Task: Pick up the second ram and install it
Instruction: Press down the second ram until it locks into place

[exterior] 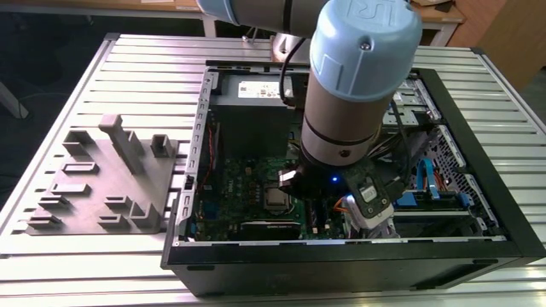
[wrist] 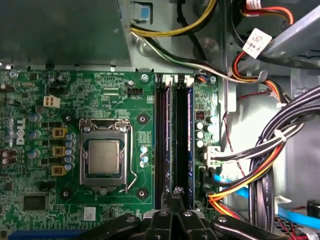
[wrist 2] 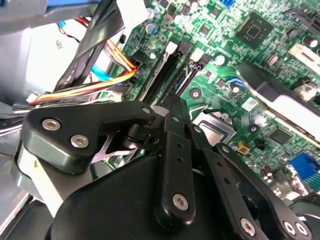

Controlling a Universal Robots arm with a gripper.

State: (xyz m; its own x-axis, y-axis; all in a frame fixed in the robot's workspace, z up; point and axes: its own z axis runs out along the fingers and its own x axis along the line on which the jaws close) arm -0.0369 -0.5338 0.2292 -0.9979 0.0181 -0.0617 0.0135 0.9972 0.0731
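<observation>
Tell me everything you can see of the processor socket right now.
The processor socket is a square metal frame lying flat on the green motherboard. A silvery chip lid shows in its middle, uncovered, with no cooler on it. A thin wire lever runs down the side that faces the long black memory slots. Nothing touches the socket. The claw is over by the slots, apart from it.

exterior view: high, looking down at the open computer case (exterior: pixel 477 192) | both wrist views: close over the motherboard (wrist: pixel 100 100) (wrist 2: pixel 280 65), slots toward 12 o'clock
</observation>
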